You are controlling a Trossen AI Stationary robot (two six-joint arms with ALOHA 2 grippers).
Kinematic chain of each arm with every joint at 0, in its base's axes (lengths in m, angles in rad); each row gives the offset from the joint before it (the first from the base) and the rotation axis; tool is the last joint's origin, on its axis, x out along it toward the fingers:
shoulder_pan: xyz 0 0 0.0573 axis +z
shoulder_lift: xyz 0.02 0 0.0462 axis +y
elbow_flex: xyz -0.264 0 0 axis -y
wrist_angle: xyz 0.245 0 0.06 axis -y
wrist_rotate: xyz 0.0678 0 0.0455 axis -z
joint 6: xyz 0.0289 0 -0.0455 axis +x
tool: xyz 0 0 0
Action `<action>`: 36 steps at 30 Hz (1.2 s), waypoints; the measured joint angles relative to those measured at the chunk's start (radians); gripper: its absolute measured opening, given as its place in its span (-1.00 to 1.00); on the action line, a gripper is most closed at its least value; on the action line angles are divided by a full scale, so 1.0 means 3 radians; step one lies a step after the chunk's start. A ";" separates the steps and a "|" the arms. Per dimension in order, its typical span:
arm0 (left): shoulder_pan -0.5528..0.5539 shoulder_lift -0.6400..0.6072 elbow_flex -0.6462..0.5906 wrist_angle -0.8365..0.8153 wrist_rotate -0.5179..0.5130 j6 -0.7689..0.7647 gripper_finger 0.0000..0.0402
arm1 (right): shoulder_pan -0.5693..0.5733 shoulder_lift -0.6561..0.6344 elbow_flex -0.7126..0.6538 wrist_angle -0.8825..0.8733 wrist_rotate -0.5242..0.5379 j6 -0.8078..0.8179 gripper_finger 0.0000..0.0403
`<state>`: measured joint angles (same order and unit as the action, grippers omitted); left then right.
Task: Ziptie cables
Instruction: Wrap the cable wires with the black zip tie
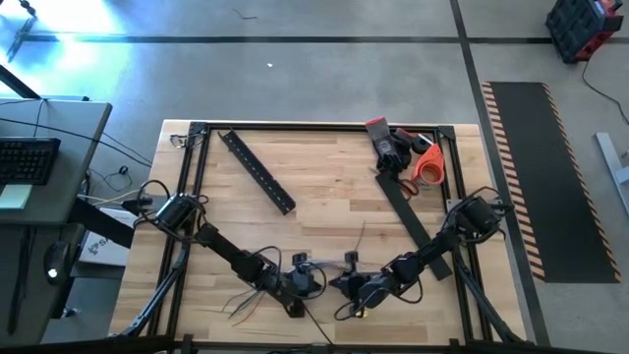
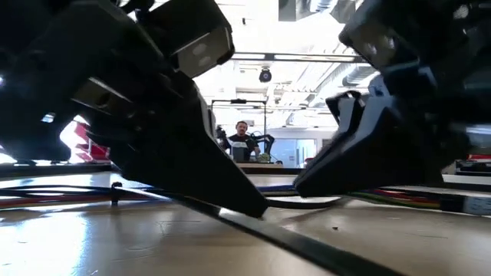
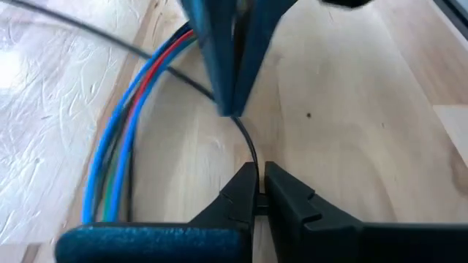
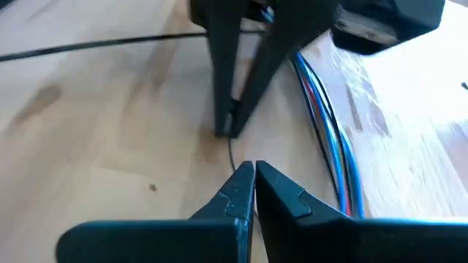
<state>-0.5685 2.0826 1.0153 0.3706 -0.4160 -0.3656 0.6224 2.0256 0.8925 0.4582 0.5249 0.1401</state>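
- Grippers are meeting low at the near middle of the wooden table (image 1: 324, 187), tips pointing at each other.
- Left gripper (image 3: 257, 183) is sitting with its fingers pinched together on a thin black strand (image 3: 247, 139), which is running up from between the tips toward the other gripper.
- Right gripper (image 4: 254, 174) is also sitting closed, its two fingers pressed tip to tip just above the wood; whether it is pinching the thin dark strand that is ending right at its tips cannot be told.
- In the left wrist view, the right gripper's fingers are showing as a dark blue wedge coming down onto the same strand.
- In the right wrist view, the left gripper's fingers are standing as two dark prongs touching down on the table just ahead of the right gripper.
- Cables (image 3: 121, 139) are lying on the table just beside both grippers as a bundle of blue, red and green wires curving side by side; they are also showing in the right wrist view (image 4: 333, 139).
- Loose thin wires (image 1: 246, 303) are spreading out on the wood beside the left arm, near the table's front edge.
- Flat black perforated bar (image 1: 257, 172) is lying diagonally on the far left part of the table, well apart from the grippers.
- Orange tape roll (image 1: 429, 165) and a red-handled tool (image 1: 385, 143) are resting near the far right corner.
- A person (image 2: 242, 140) is sitting in the room behind the table, seen in the low view.
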 joint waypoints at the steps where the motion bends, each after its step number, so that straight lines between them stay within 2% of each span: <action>1: -0.0001 -0.0014 -0.0001 -0.0023 0.0001 -0.0001 -0.98 | -0.0007 -0.0020 0.0066 -0.0109 -0.0042 -0.0032 -0.99; 5: 0.0000 -0.0057 -0.0001 -0.0118 0.0014 -0.0054 -0.99 | -0.0045 -0.0046 0.0515 -0.0955 -0.0192 -0.0070 -0.84; 10: 0.0002 -0.0058 -0.0001 -0.0105 0.0051 -0.0124 -0.99 | -0.0112 -0.0039 0.1064 -0.2019 -0.0435 -0.0018 -0.49; 14: 0.0001 -0.0065 0.0048 -0.0115 0.0082 -0.0167 -0.99 | -0.0156 -0.0033 0.1139 -0.2083 -0.0702 -0.0056 -0.31; 17: 0.0000 -0.0071 0.0127 -0.0116 0.0092 -0.0131 -0.99 | -0.0156 -0.0032 0.1139 -0.2084 -0.0595 -0.0090 -0.29; 22: 0.0000 -0.0075 0.0263 -0.0254 0.0122 -0.0113 -0.98 | -0.0156 -0.0018 0.1123 -0.2008 -0.0631 -0.0174 -0.36; 29: 0.0002 -0.0077 0.0331 -0.0296 0.0096 -0.0084 -0.98 | -0.0123 0.0077 0.1120 -0.1986 -0.0694 -0.0182 -0.57; 36: 0.0015 -0.0077 0.0331 -0.0277 0.0169 -0.0054 -0.94 | -0.0028 0.0106 0.1119 -0.1964 -0.0497 0.0066 -0.94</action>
<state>-0.5640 2.0594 1.1145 0.2874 -0.3654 -0.3819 0.6139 2.0575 1.2282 -0.1310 0.3758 0.1599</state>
